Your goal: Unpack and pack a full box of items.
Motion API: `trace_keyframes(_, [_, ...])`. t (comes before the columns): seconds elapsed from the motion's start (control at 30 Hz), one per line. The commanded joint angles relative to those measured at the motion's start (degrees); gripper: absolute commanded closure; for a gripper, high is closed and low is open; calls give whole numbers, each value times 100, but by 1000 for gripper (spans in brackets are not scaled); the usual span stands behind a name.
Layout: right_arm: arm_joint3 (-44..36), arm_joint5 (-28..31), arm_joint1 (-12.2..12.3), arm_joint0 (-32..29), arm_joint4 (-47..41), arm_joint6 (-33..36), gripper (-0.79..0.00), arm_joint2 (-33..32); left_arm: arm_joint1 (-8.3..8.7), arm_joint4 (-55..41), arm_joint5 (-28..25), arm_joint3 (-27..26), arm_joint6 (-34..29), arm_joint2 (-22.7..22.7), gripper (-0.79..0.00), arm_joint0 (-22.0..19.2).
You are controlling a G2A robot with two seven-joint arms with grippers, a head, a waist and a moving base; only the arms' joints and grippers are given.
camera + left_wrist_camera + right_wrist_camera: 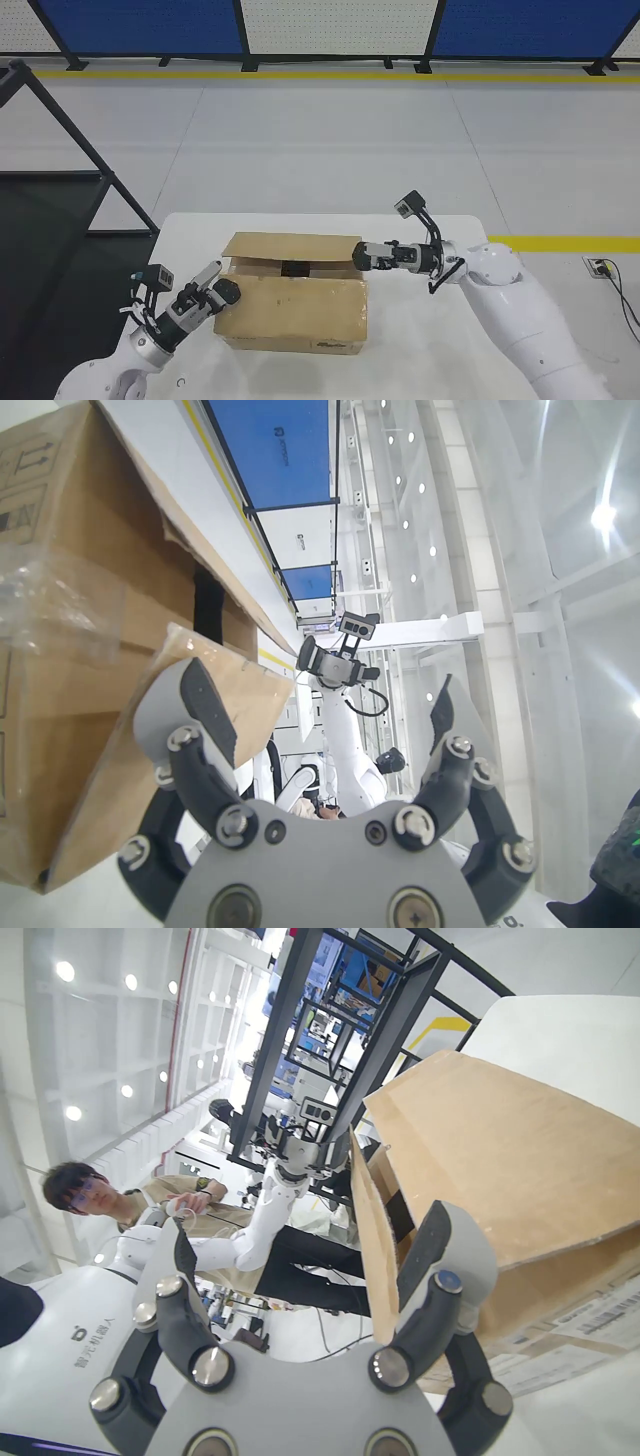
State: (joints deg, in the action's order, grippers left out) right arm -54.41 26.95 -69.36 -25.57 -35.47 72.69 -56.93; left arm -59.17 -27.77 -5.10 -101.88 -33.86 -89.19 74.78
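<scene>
A brown cardboard box (pixel 295 315) lies across the white table (pixel 430 345). Its far long flap (pixel 290 245) leans inward over the opening, and a dark slot (pixel 295 268) shows at the top. My left gripper (pixel 215 290) is at the box's left end, open; in the left wrist view (pixel 325 710) one finger (pixel 207 710) rests against a short end flap (pixel 250 690). My right gripper (pixel 365 255) is at the box's right top corner, open (pixel 305 1248). The right end flap (pixel 372 1238) stands edge-on between its fingers, close to one pad (pixel 425 1248).
A loose piece of clear tape (pixel 55 600) hangs off the box's side. A black metal rack frame (pixel 60 130) stands left of the table. Bare tabletop lies to the right of the box and along its front edge.
</scene>
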Motion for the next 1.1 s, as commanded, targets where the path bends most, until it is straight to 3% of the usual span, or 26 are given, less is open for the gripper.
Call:
trace_keyframes(0.0, [-156, -377, 22, -37, -57, 62, -785, -42, -6, -3, 14, 35, 22, 17, -785, -27])
trace_keyframes(0.47, [-467, -1687, -23, -173, 223, -675, -785, 112, -53, -88, 32, 153, 204, 89, -785, -173])
trace_keyframes(1.07, [-387, -1894, -41, -372, 584, -859, -785, 145, -107, -435, 65, 197, 339, 32, -785, -202])
